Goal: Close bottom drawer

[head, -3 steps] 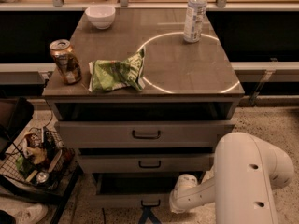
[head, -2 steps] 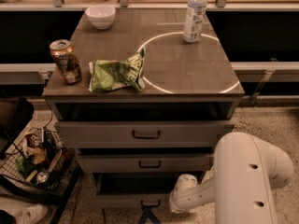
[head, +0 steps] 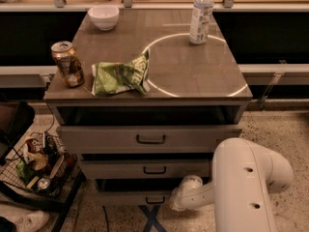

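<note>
The grey cabinet has three drawers, each standing out a little from the frame. The bottom drawer is the lowest and narrowest, with a flat grey front and a small black loop handle. Its front sits below and slightly in front of the middle drawer. My white arm reaches down on the right and curls left toward the bottom drawer. My gripper sits low against the right end of the bottom drawer's front, just right of the handle.
On the cabinet top are a white bowl, a soda can, a green chip bag and a water bottle. A wire basket of clutter stands on the floor at left. A blue cross marks the floor in front.
</note>
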Controlling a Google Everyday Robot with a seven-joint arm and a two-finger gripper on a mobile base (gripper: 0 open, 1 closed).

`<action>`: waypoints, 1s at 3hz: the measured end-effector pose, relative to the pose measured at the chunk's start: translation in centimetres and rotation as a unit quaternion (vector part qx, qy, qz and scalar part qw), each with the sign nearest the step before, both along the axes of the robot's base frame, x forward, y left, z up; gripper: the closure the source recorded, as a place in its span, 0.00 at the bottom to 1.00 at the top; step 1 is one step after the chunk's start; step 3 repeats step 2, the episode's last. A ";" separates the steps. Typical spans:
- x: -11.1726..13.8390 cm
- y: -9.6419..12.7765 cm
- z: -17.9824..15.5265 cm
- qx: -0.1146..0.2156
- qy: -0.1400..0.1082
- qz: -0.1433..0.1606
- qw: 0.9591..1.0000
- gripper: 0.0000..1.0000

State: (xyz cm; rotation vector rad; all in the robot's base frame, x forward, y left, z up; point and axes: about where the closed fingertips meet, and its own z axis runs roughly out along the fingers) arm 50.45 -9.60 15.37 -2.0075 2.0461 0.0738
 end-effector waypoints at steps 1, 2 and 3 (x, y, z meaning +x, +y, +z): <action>3.5 1.5 -0.4 0.033 -0.029 0.007 0.999 1.00; 3.5 1.5 -0.4 0.033 -0.029 0.007 0.999 1.00; 3.5 1.5 -0.4 0.033 -0.029 0.007 0.999 1.00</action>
